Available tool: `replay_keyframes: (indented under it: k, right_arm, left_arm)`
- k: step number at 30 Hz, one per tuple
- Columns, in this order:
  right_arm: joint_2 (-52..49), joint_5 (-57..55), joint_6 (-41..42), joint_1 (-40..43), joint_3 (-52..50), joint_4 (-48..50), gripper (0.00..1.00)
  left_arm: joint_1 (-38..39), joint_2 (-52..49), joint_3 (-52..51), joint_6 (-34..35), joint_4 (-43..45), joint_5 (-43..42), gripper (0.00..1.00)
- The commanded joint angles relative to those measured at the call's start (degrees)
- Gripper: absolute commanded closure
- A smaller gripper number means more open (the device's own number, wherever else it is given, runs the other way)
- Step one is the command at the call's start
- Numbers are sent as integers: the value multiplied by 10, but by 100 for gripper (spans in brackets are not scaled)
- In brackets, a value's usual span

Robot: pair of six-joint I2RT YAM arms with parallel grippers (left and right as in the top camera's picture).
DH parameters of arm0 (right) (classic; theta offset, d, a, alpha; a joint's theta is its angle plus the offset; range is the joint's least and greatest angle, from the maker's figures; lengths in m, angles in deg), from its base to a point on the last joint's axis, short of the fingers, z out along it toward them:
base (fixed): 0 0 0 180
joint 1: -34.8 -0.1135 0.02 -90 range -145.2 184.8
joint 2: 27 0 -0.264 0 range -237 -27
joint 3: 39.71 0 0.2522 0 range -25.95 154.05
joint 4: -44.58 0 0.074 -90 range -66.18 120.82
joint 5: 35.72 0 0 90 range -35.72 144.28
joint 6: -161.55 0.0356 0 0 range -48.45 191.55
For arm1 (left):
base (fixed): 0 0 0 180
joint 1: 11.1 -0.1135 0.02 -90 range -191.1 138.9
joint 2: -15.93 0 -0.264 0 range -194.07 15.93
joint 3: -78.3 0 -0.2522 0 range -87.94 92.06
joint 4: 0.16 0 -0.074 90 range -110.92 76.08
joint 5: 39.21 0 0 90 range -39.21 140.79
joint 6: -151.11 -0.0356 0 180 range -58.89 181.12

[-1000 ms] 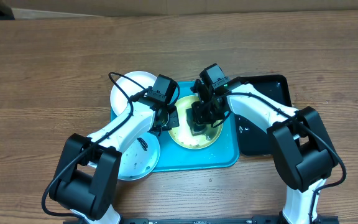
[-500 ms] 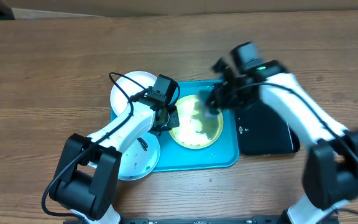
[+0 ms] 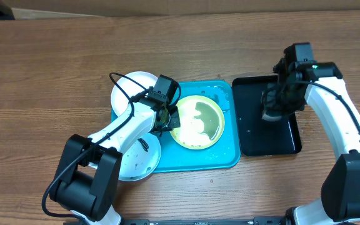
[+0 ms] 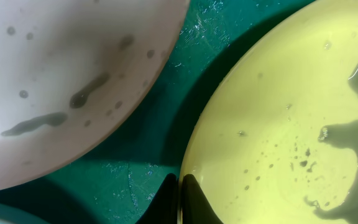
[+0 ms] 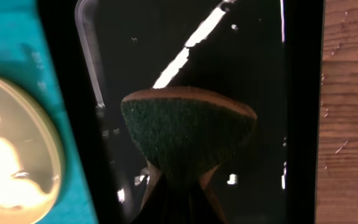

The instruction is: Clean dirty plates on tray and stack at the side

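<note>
Brown wooden table (image 3: 55, 62); on the right half of its turquoise tray (image 3: 227, 159) sits the wet yellow-green plate (image 3: 195, 122), the left gripper (image 4: 179, 199) pinched shut on its left rim. The right gripper (image 3: 272, 111), clamped on a green sponge (image 5: 188, 130), hangs over the black tray (image 3: 255, 140), so the plate lies to the sponge's left. The left arm hides part of the near-left plate (image 3: 136, 164)
</note>
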Motion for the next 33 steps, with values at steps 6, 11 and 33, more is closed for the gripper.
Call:
replay_keyframes:
  k: [6, 11, 33]
  right_arm:
    - [-3, -43, 0, -2, -104, 99, 96]
    - [-3, -42, 0, -2, -118, 118, 39]
    - [-5, -42, 30, 196, 59, 58, 0]
  left_arm:
    - [4, -8, -2, 3, 1, 0, 95]
    - [4, -8, -2, 3, 2, 0, 95]
    - [4, -26, -10, 3, 10, -3, 83]
